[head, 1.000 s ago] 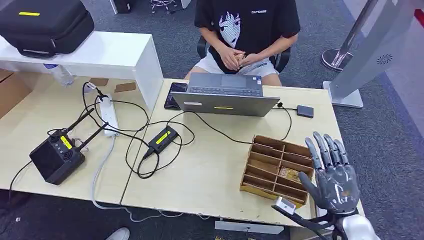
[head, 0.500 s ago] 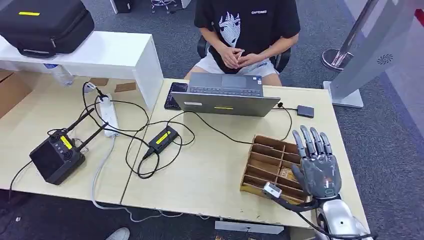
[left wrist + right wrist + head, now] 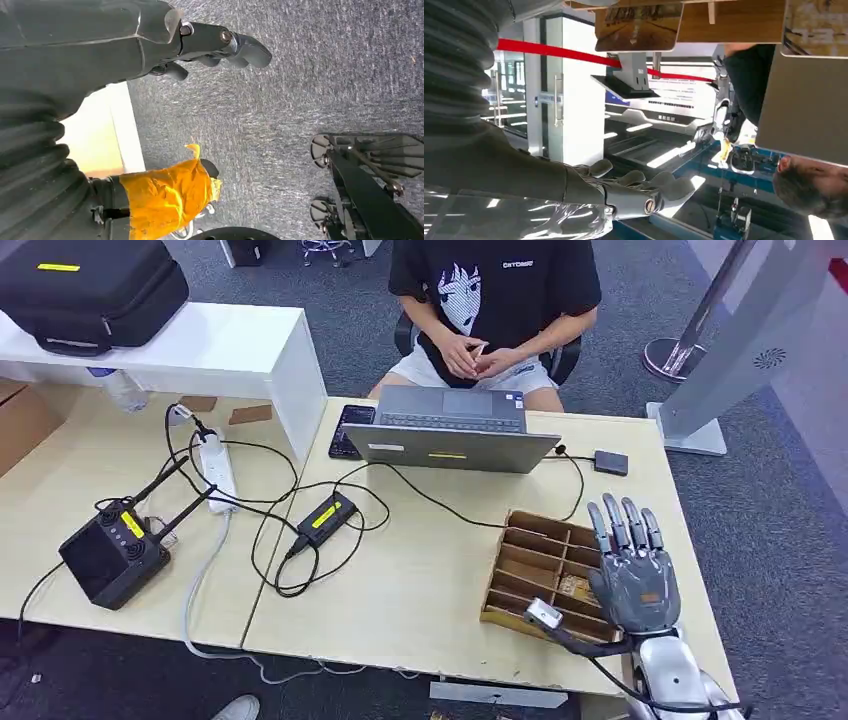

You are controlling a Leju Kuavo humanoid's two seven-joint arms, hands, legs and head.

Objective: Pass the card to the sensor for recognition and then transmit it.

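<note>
Card (image 3: pixel 578 588) lies in wooden organizer (image 3: pixel 530 562), laptop (image 3: pixel 450 427) and cables (image 3: pixel 300 520) nearby.

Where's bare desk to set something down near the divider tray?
Bare wood lies between the black adapter with its cable loops and the wooden divider tray, in front of the laptop. Crowded: left desk, with power strip, cables and black radio box.

The right hand (image 3: pixel 632 575) covers the wooden organizer's (image 3: pixel 540 565) compartments beneath its fingers (image 3: pixel 625 525); whatever lies there is hidden.
</note>
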